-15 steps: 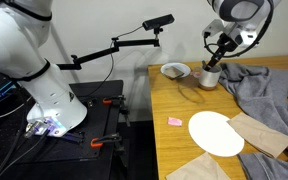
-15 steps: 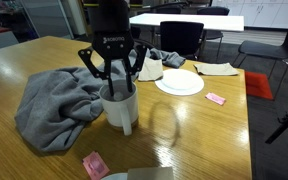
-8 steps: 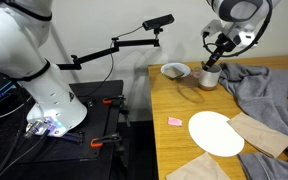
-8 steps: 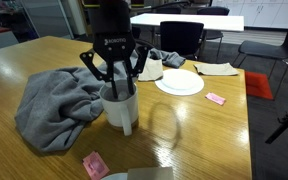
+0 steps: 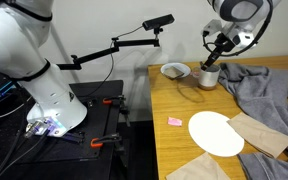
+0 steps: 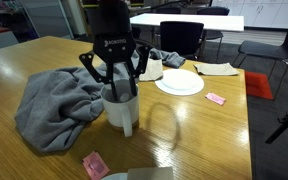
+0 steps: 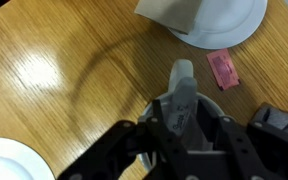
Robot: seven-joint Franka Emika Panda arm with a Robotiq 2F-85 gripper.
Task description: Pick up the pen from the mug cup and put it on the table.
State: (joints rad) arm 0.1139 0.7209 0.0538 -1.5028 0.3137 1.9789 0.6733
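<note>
- Comparing with half a second ago, you have barely moved: in an exterior view the gripper (image 5: 215,61) hangs over the mug cup (image 5: 209,77) near the table's (image 5: 174,112) far edge.
- In an exterior view the jaws stand spread, with the tips at the mug's mouth.
- Wrist view: a grey stick, likely the pen (image 7: 182,85), points to 12 o'clock between the unclosed fingers, so I judge it ungrasped.

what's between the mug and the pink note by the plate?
Nothing. In the wrist view only bare table separates the mug cup from the pink note.
</note>
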